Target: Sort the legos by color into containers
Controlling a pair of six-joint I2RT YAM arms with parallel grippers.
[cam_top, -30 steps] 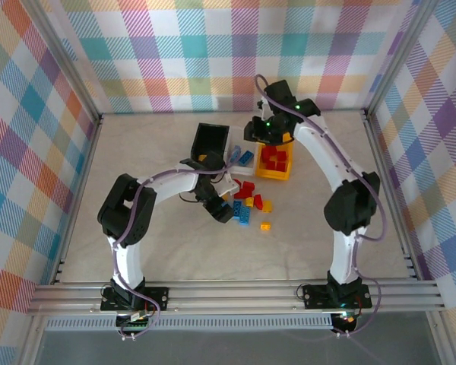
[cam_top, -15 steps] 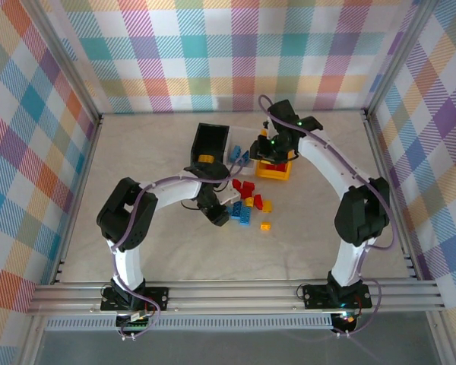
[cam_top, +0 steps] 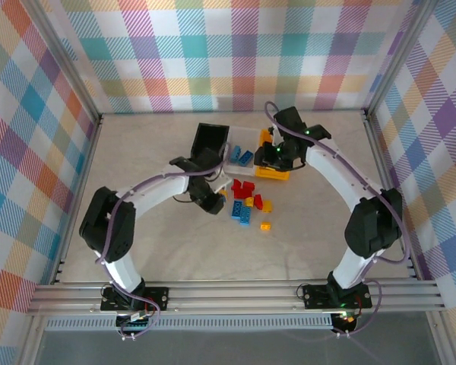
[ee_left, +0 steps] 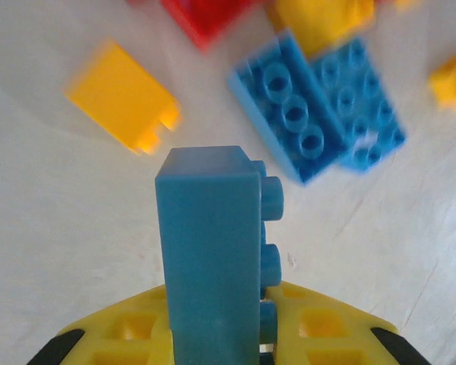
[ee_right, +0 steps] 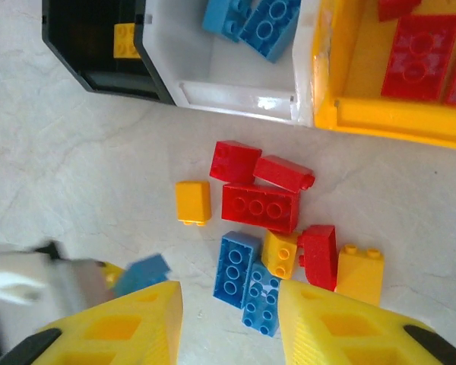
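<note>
- The black bin is pushed up against the left side of the white bin, and I can see one yellow brick lying in it
- In front of the white bin and a little to its left, the left gripper has its jaws clamped tight on a held blue brick, which stands upright between them; I cannot tell whether it is clear of the table
- The white bin has blue bricks in it
- Straight in front of the white bin the loose legos lie on the table: a red cluster, a lone yellow piece just left of that, and a blue pair side by side on the near edge
- The yellow bin touches the right side of the white bin and holds red bricks
- The right gripper hangs above the yellow bin's left side, its jaws parted with nothing between them
</note>
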